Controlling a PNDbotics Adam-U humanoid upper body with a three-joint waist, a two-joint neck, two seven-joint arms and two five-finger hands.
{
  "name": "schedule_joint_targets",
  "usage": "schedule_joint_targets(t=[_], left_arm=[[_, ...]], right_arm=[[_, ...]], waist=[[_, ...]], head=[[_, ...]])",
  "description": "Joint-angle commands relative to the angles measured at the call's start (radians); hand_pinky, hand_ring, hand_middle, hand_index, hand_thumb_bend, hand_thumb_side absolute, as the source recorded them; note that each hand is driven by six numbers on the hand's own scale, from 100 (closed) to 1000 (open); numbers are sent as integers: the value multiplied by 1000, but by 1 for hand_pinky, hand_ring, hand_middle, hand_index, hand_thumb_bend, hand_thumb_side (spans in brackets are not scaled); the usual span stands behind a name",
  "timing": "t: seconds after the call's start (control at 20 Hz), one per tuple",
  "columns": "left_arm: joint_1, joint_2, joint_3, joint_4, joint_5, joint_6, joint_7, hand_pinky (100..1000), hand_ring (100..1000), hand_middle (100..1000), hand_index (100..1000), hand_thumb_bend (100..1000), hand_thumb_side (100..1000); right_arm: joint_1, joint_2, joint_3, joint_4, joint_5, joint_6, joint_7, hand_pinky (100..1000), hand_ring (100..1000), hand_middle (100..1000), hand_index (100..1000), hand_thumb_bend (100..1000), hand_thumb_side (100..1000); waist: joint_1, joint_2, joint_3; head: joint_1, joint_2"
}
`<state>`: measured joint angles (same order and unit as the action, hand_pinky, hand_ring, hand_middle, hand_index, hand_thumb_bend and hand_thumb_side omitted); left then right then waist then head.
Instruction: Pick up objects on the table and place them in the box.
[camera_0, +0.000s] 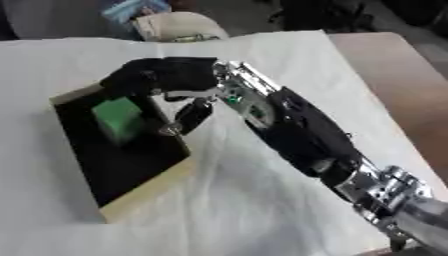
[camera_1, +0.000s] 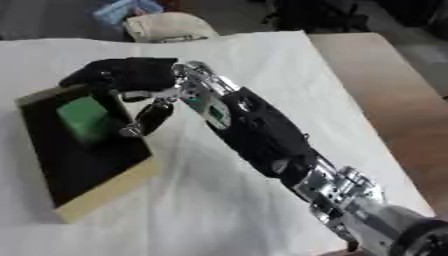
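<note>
- The robot's right arm (camera_0: 306, 135) comes in from the low right corner. It is black with shiny silver parts near the elbow, and it reaches up and to the left across the table.
- A white cloth (camera_0: 262, 200) covers most of the table. Bare brown table top (camera_0: 394, 75) shows on the right side.
- A flat box (camera_0: 144, 192) lies on the cloth at the left. It has pale tan walls and a black inside. It sits askew, with one corner pointing toward the near edge.
- A green block (camera_0: 118, 120) is inside the box, in the far half. It rests on the black floor.
- The right hand (camera_0: 162, 75) hangs over the far end of the box, just above and behind the green block. Its fingers are bent downward. The thumb (camera_0: 191, 117) points down beside the block. I cannot tell if the hand touches the block or holds it.
- Past the far edge of the table there is a pale rounded thing (camera_0: 179, 25) and something blue (camera_0: 131, 10).
</note>
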<state>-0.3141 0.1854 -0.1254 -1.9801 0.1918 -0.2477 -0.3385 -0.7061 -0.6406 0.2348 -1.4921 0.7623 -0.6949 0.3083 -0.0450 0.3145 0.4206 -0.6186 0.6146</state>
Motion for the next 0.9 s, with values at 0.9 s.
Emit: schedule_joint_targets(t=[0.9], left_arm=[[10, 13, 16, -16, -23, 1, 18, 642, 532, 519, 816, 100, 808]], right_arm=[[81, -254, -162, -113, -593, 198, -52, 919, 1000, 999, 1000, 100, 435]], waist=[[8, -18, -55]], head=[[26, -7]])
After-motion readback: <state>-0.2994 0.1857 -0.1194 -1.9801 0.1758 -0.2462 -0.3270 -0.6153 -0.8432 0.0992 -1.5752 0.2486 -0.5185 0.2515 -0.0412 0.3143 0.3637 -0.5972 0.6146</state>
